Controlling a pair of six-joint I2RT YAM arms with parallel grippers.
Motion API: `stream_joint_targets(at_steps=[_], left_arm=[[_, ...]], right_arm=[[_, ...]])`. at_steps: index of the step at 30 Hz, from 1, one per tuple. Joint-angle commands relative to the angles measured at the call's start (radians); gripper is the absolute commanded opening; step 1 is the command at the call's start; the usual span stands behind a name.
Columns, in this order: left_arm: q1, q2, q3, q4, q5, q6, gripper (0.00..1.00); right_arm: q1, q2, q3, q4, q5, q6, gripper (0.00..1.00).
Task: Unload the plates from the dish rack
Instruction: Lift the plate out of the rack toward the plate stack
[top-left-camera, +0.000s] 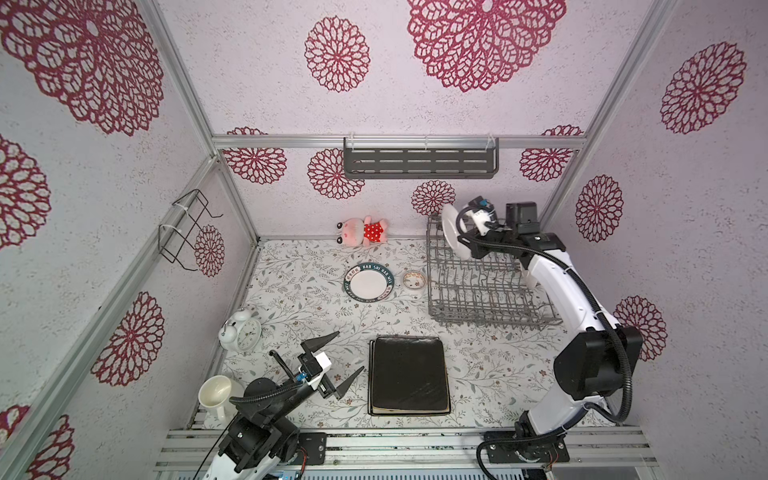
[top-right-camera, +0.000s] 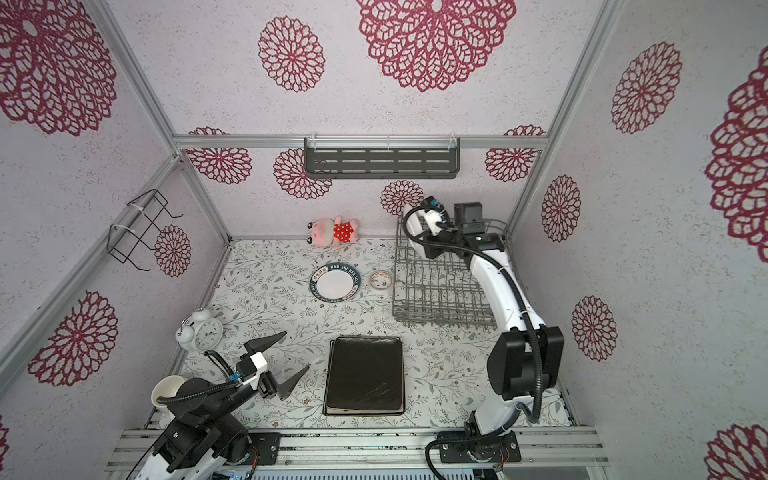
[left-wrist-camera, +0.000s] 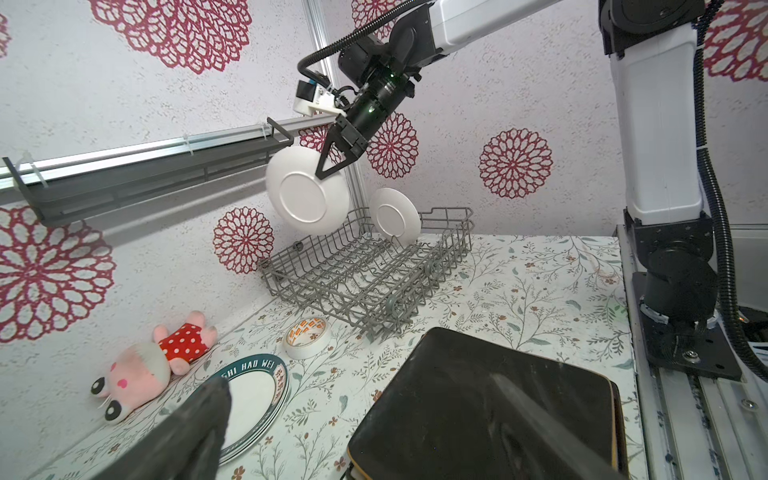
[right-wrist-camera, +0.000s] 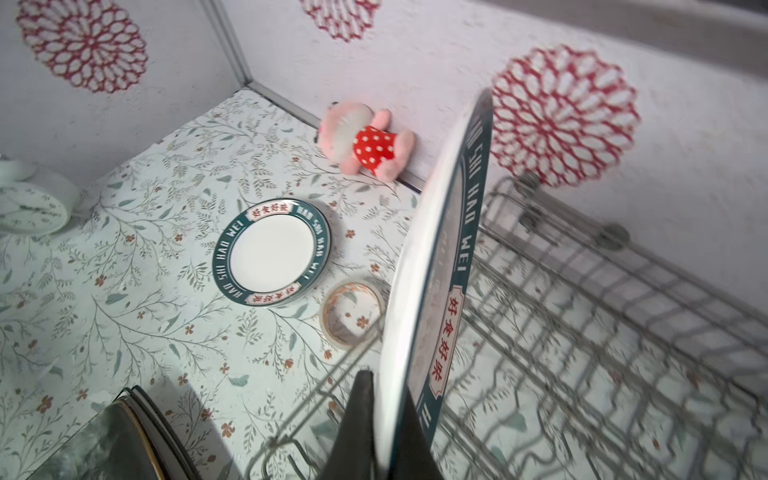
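Right gripper (right-wrist-camera: 384, 436) is clamped on the rim of a round white plate (left-wrist-camera: 307, 191) with a green lettered border, one finger on each face. I see the plate hanging on edge, its faces near upright, above the far left corner of the dish rack (top-left-camera: 478, 291) and touching no wire that I can make out.

The place to put it, I judge, lies to the left of the rack. A matching plate (top-left-camera: 369, 282) lies flat on the counter (top-left-camera: 291, 316) there, with a small roll of tape (right-wrist-camera: 353, 313) between it and the rack's wall. So the move I face goes sideways, leftward over the raised wall, then needs a turn of the wrist to bring the plate from upright to flat. I would watch the lower rim against that wall and the tape.

One more round plate (left-wrist-camera: 395, 216) stands on edge midway along the rack's right side. I see it clearly from the left wrist view only, because the right arm covers most or all of it in both top views. The right arm is by far the nearer one to it.

Toward the front, a stack of square plates (top-left-camera: 409, 376), black on top, lies flat on the counter, well apart from the rack. The left gripper (top-left-camera: 350, 350) hovers just left of that stack, jaws spread wide, holding nothing.
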Motion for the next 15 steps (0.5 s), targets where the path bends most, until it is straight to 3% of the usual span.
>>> stream_joint_targets(at_steps=[1,8,15], left_arm=[[0.013,-0.017,-0.007,0.0,0.002,0.013,0.97],[0.021,-0.02,-0.006,-0.002,0.003,0.012,0.97],[0.026,-0.014,-0.007,0.0,0.005,0.011,0.97]], right_arm=[[0.129,-0.036,-0.013,0.159,0.146,-0.125,0.0],[0.365,0.111,-0.012,0.24,0.479,-0.4,0.0],[0.492,0.258,-0.021,0.345,0.632,-0.563,0.0]])
